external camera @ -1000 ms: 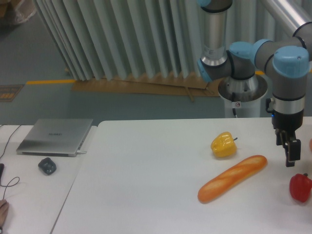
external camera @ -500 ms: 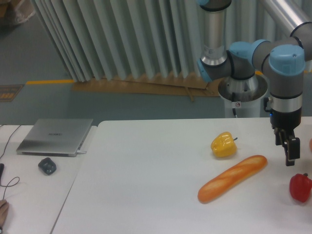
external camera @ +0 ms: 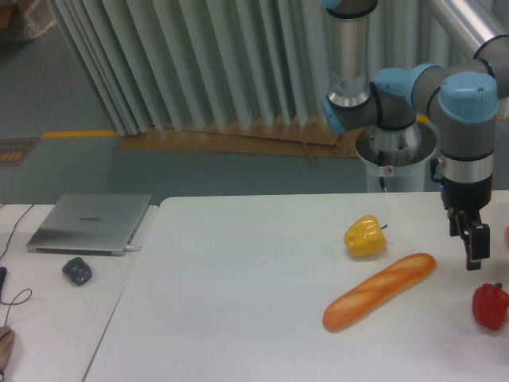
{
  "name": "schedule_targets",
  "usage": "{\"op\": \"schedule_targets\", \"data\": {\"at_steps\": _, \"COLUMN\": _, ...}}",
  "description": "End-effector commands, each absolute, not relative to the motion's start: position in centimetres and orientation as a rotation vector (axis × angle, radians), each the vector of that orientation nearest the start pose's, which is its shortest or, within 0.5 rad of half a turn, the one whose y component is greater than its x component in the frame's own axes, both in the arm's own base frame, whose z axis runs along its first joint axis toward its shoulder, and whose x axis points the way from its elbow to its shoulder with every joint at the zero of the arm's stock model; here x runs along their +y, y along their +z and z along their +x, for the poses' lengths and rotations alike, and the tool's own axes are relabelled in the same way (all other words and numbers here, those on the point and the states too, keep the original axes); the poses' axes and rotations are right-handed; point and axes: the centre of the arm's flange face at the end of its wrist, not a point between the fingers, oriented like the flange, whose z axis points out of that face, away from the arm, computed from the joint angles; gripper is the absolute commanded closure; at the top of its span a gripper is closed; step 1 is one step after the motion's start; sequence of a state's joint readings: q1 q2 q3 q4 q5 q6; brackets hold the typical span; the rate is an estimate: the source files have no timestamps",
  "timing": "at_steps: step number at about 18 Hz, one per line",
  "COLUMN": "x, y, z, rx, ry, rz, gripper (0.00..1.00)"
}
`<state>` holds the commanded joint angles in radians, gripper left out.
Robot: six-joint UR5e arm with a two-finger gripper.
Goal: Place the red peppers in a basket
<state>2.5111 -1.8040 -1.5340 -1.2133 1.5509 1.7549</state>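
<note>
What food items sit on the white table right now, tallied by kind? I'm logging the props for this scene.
Red bell pepper: 1
Yellow bell pepper: 1
Baguette: 1
Total: 3 food items. An orange sliver at the right frame edge is too cropped to identify, so it is not counted.

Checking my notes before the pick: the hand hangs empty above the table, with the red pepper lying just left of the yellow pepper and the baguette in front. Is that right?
Not quite. The camera view shows the red pepper far to the right of the yellow pepper, at the frame's right edge, below the hand. The rest holds: the hand hangs empty above the table, and the baguette lies in front.
</note>
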Motion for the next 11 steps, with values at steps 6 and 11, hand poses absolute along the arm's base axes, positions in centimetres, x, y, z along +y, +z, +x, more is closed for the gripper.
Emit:
{"op": "schedule_targets", "data": {"at_steps": 6, "x": 46.10, "y": 41.30, "z": -40.01, "rx": 1.201, "ry": 0.202, "rz": -2.837, "gripper": 0.00}}
{"op": "schedule_targets", "data": {"at_steps": 11, "x": 46.51, "y": 40.73, "z": -39.62, "rx": 0.976, "ry": 0.172, "rz": -2.915, "gripper": 0.00}}
